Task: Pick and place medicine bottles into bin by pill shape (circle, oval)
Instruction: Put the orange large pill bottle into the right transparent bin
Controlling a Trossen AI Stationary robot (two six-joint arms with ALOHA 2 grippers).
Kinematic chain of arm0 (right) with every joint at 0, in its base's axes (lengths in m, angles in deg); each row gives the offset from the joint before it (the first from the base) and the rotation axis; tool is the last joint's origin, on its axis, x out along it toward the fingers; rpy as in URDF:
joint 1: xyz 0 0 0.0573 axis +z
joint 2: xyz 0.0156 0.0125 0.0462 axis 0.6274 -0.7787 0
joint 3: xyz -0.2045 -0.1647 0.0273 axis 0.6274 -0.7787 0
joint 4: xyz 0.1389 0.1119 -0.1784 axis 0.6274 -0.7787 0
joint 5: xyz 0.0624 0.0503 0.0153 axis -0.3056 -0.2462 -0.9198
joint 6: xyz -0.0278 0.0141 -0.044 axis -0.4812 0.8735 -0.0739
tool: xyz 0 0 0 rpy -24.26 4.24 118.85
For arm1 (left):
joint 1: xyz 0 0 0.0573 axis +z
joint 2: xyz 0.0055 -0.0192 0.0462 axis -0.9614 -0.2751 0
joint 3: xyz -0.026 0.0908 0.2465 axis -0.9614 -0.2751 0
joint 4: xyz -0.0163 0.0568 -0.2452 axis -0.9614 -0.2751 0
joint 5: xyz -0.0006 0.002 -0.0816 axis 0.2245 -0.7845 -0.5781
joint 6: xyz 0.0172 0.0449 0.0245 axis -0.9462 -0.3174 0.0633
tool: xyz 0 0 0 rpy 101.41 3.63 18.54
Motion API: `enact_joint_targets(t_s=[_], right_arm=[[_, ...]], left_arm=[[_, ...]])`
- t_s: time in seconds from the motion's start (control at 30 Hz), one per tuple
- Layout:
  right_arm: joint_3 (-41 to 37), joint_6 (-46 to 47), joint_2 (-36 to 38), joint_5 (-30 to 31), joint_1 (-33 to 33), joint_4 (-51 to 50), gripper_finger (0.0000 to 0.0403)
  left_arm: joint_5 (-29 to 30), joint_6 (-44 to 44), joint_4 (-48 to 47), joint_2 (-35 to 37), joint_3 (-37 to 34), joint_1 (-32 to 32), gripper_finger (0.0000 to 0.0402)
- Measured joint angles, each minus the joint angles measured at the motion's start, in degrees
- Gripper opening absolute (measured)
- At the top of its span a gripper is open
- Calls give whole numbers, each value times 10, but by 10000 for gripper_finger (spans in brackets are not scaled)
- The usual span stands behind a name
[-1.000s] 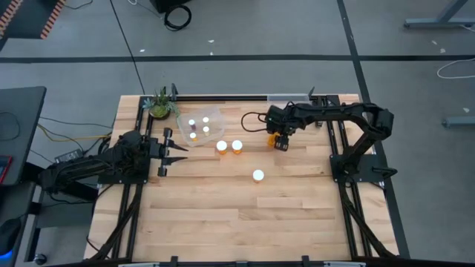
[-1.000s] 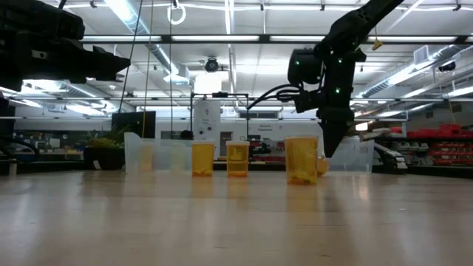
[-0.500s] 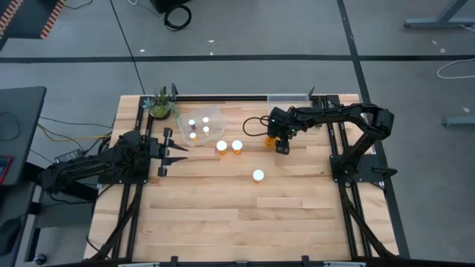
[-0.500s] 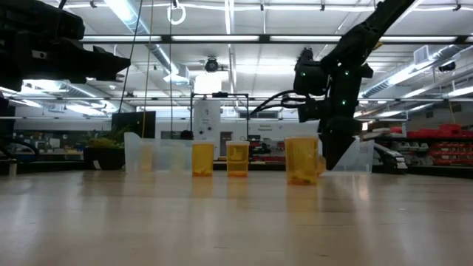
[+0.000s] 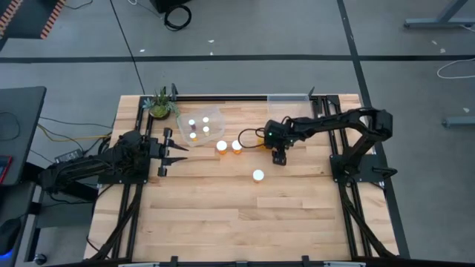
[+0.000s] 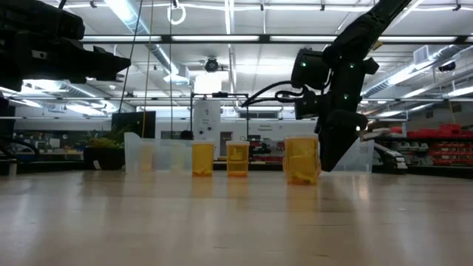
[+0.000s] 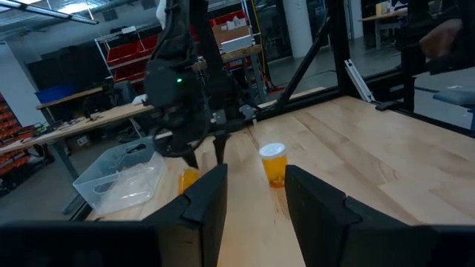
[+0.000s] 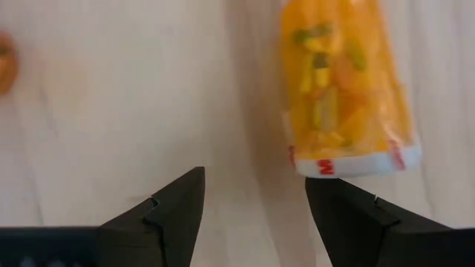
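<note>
Three orange bottles with white caps stand on the table: two side by side (image 5: 222, 147) (image 5: 237, 146) and one nearer (image 5: 257, 176). A clear bin (image 5: 216, 113) at the far left holds several darker bottles (image 5: 205, 129). My right gripper (image 5: 278, 158) is open, pointing down, just right of and beyond the near bottle. Its wrist view shows an orange bottle (image 8: 338, 81) just past the open fingers (image 8: 252, 200), white cap toward them, seemingly lying on the table. My left gripper (image 5: 178, 153) waits open at the left, and it shows open in its wrist view (image 7: 256, 194).
A small green plant (image 5: 159, 104) stands at the far left corner. A second clear bin (image 5: 288, 97) sits at the far edge, right of centre. The table's near half is bare wood (image 5: 245, 222).
My right gripper has moved toward the table's near edge and a little left, from beside the far bottles to a spot next to the near orange bottle. It has stayed open. The standing bottles have kept their places, but the one lying by my right gripper has shifted left.
</note>
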Motion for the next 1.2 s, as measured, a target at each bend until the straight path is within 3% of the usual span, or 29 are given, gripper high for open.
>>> enact_joint_targets(t_s=[0.2,0.37,0.73,0.97,1.2], right_arm=[[0,0,13,45,36,-7,241],[0,2,74,61,42,-12,241],[-152,-27,207,64,14,238,241],[-203,-35,206,40,-24,324,247],[-204,-34,177,12,-29,342,288]], left_arm=[[0,0,0,0,0,0,139],[0,0,0,0,0,0,135],[0,0,0,0,0,0,146],[0,0,0,0,0,0,138],[0,0,0,0,0,0,139]])
